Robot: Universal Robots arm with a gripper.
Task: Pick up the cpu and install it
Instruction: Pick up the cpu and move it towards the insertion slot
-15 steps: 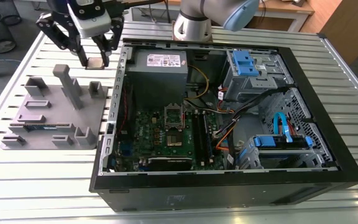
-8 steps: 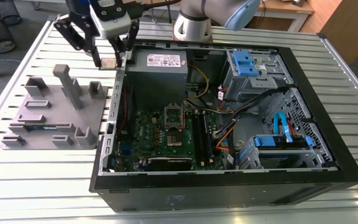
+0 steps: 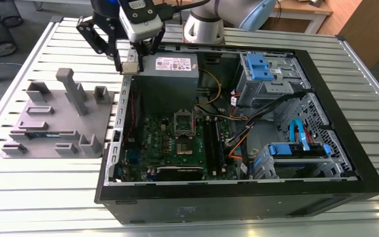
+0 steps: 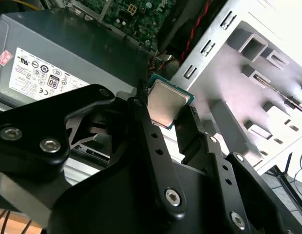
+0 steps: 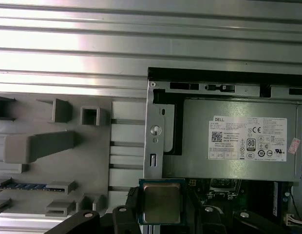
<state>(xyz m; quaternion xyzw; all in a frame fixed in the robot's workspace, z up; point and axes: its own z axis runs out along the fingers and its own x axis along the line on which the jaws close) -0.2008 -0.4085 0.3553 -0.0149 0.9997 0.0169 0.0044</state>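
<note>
Now: cpu (image 3: pixel 130 66) held over the case corner

I see the cpu clamped between the gripper's (image 4: pixel 166 111) fingers, its shiny top showing in both wrist views. It hangs above the computer case (image 3: pixel 242 205) wall, beside the power supply (image 3: pixel 168 66) and well apart from the socket (image 3: pixel 184 123). A grey parts tray (image 3: pixel 51 123) lies at the exterior view's left.

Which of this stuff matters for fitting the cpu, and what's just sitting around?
For the job: cpu, hand gripping it, socket.
Lying about: grey tray, memory stick, power supply.
</note>
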